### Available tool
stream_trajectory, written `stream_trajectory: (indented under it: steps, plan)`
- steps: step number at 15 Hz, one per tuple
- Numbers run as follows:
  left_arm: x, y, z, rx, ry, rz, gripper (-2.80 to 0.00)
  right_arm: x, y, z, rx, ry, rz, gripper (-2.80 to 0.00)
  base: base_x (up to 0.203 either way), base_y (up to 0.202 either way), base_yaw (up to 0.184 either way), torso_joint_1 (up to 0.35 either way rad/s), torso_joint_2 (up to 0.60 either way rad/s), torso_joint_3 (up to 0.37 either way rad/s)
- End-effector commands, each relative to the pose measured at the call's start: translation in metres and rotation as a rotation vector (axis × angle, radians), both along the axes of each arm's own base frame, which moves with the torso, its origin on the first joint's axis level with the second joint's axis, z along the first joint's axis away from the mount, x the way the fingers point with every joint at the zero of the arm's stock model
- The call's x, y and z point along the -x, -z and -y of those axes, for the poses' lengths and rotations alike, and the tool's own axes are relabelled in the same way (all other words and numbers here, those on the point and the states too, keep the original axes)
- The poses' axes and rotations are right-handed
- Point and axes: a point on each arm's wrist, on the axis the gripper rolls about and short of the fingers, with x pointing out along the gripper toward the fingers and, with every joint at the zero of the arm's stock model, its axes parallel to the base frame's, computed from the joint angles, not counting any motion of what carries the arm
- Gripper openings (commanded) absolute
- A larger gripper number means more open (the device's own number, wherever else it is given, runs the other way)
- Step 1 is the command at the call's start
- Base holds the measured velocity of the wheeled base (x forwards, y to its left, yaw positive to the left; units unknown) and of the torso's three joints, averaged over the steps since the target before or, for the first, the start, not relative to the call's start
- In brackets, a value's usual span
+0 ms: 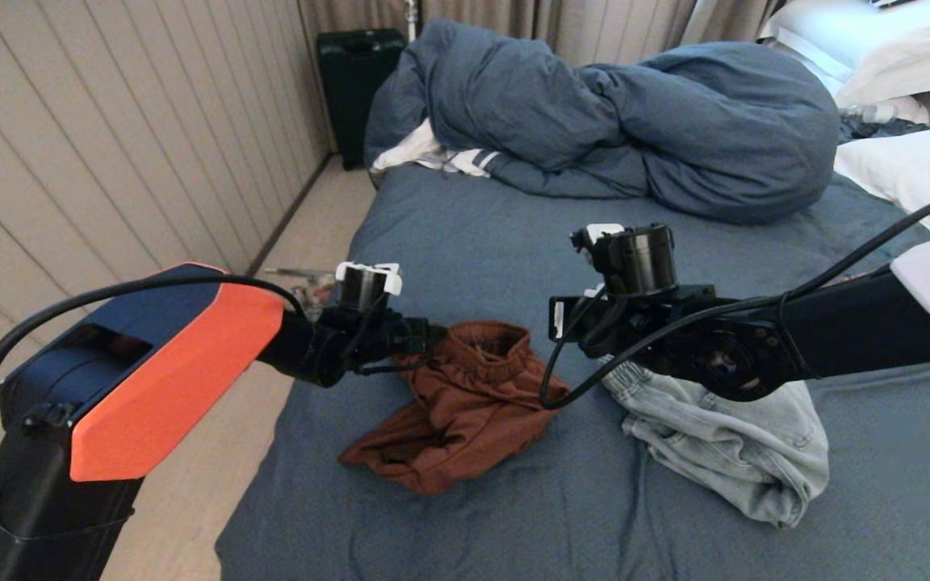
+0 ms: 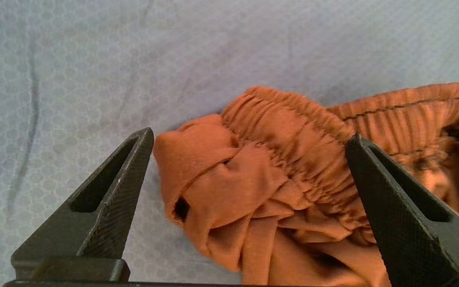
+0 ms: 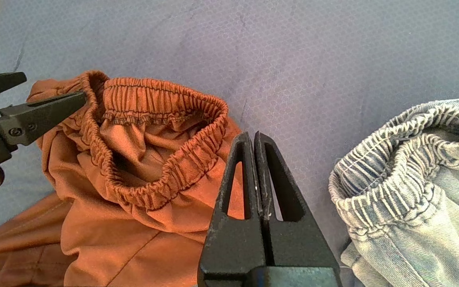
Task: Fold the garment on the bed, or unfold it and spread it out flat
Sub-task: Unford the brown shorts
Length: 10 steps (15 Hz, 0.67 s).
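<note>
A crumpled rust-brown garment [image 1: 465,403] with an elastic waistband [image 3: 161,99] lies on the slate-blue sheet of the bed [image 1: 505,242]. My left gripper [image 2: 252,135] is open at the garment's left waistband corner. The bunched cloth sits between the spread jaws without being clamped. In the right wrist view the left gripper [image 3: 54,85] straddles that corner. My right gripper [image 3: 252,135] is shut on nothing and hovers over bare sheet just right of the brown waistband. The right arm [image 1: 715,355] reaches in from the right.
A light denim garment [image 1: 723,436] with an elastic waist [image 3: 397,159] lies crumpled right of the brown one. A bunched blue duvet [image 1: 618,121] and white pillows [image 1: 909,169] fill the far side. The bed's left edge drops to the floor [image 1: 215,452] beside a panelled wall.
</note>
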Motion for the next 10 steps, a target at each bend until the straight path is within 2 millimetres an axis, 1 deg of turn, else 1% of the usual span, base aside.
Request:
stream_trajectory:
  steps: [1, 3, 4, 7, 10]
  plan:
    - [-0.002, 0.011, 0.002, -0.007, 0.002, -0.017, 0.0, -0.001, 0.001, -0.001, -0.001, 0.001, 0.001, -2.8, 0.0, 0.0, 0.0, 0.0, 0.0, 0.0]
    - [-0.001, 0.017, 0.005, -0.013, 0.007, -0.03, 0.0, -0.001, 0.001, -0.001, -0.001, 0.001, 0.002, -2.8, 0.0, 0.0, 0.0, 0.0, 0.0, 0.0]
    - [0.001, 0.019, 0.007, -0.017, 0.012, -0.035, -2.8, -0.001, 0.0, -0.001, -0.002, 0.001, 0.003, -2.8, 0.0, 0.0, 0.0, 0.0, 0.0, 0.0]
    - [0.002, 0.019, 0.008, -0.015, 0.015, -0.033, -2.8, -0.001, -0.001, -0.001, -0.003, 0.001, 0.004, -2.8, 0.0, 0.0, 0.0, 0.0, 0.0, 0.0]
    - [0.003, 0.008, 0.008, 0.003, 0.013, -0.016, -2.8, -0.001, 0.0, -0.001, -0.002, 0.001, 0.003, -2.8, 0.0, 0.0, 0.0, 0.0, 0.0, 0.0]
